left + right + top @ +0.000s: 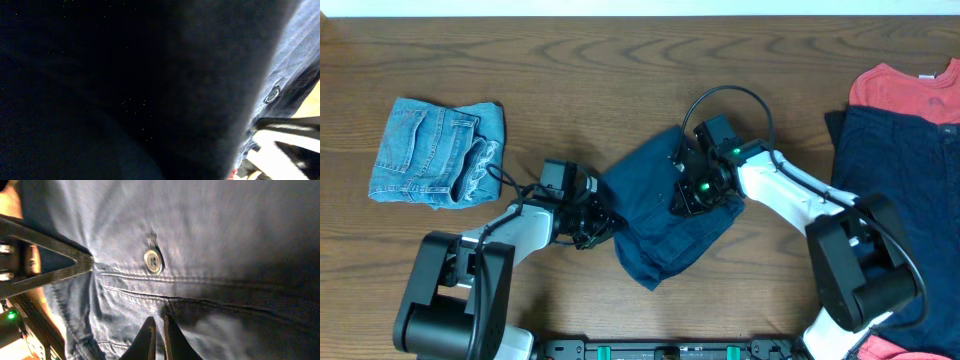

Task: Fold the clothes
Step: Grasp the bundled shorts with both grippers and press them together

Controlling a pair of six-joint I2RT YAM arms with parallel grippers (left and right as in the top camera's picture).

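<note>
dark navy cotton shorts (pixel 670 228) lie crumpled mid-way along the brown wooden table (pixel 620 70); right gripper (pixel 158 325) sits on top, fingers nearly together, pinching cloth at the seam below a pale round button (pixel 153 261); left gripper (pixel 592 224) at their left edge, cloth fills its camera, jaws cannot tell; folded light-blue denim shorts (pixel 435 150) well apart at left, bare wood between; red T-shirt (pixel 905 90) and another navy garment (pixel 900 200) at the right edge

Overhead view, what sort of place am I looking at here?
Likely a robotics test bench for laundry folding: a wooden table, a left arm and right arm on navy shorts, with folded denim shorts and a red T-shirt nearby.
</note>
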